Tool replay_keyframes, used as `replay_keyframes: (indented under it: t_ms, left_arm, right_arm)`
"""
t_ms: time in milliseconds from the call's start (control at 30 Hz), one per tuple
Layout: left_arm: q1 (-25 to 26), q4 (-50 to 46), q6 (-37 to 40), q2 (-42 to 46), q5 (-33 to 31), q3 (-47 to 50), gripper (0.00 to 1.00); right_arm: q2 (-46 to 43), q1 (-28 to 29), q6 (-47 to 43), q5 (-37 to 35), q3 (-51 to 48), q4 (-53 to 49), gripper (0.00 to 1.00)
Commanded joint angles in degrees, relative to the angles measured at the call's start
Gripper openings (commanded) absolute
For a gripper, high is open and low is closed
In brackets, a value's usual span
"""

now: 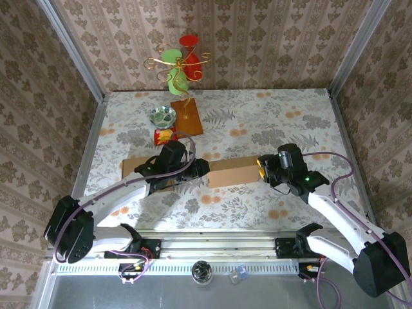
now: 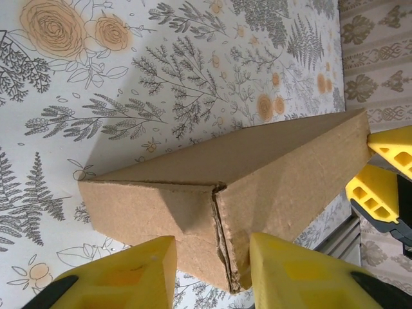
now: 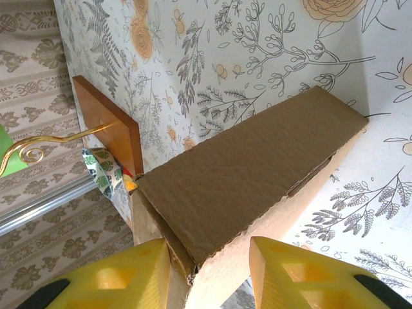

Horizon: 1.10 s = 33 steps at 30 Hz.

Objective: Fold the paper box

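Observation:
The paper box (image 1: 233, 172) is a long brown cardboard box lying across the middle of the table, held between my two grippers. My left gripper (image 1: 201, 168) is at its left end. In the left wrist view the yellow fingers (image 2: 122, 277) straddle the box's (image 2: 244, 180) lower corner, where the end flap meets the long side, and press on the cardboard. My right gripper (image 1: 261, 166) is shut on the right end. In the right wrist view its fingers (image 3: 302, 273) clamp the box (image 3: 251, 174) across its width, and the top flap lies slightly raised.
A flat piece of cardboard (image 1: 134, 168) lies under the left arm. Behind the box stand a wooden base (image 1: 186, 116) with a gold wire stand, a patterned bowl (image 1: 163, 116) and a red packet (image 1: 165, 136). Metal posts and wallpapered walls enclose the table.

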<state>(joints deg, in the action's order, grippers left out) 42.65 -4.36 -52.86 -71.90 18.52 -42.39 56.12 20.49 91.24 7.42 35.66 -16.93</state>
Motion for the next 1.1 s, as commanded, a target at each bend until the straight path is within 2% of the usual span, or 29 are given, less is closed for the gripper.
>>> replay_keyframes:
  t_ms: [0, 267, 367, 533, 633, 733, 900, 1067]
  left_arm:
    - [-0.29, -2.41, 1.36, -1.65, -0.34, 3.39, 0.31]
    - [-0.20, -1.57, 3.87, -3.52, -0.71, 3.76, 0.21]
    - [0.35, -1.83, 5.29, -2.95, -2.05, 3.22, 0.21]
    - [1.40, -3.34, 7.87, -1.68, -4.31, 1.97, 0.21]
    - [2.12, -3.72, 9.21, -1.19, -5.37, 1.39, 0.21]
    - [2.70, -4.14, 10.32, -1.14, -6.27, 0.76, 0.21]
    - [3.67, -4.71, 12.07, -1.23, -7.52, -0.30, 0.21]
    - [5.78, -5.19, 15.82, -1.06, -9.22, -1.58, 0.21]
  right_arm:
    - [1.93, -0.25, -0.20, -0.63, -0.51, -10.05, 0.38]
    - [2.18, -0.45, 0.46, 0.82, -0.57, -11.05, 0.38]
    - [1.00, -0.53, -2.16, 0.91, 2.29, -10.91, 0.50]
    - [-1.01, -2.97, -4.71, 2.74, 9.37, -15.83, 0.77]
    - [-0.04, -6.83, -4.10, 9.78, 10.64, -16.90, 0.84]
    - [1.93, -10.70, -1.38, 18.29, 8.56, -14.21, 0.86]
    - [7.65, -13.52, -0.63, 25.88, 6.45, -7.57, 0.86]
    - [13.15, -14.54, -1.38, 28.70, 7.21, -2.66, 0.86]
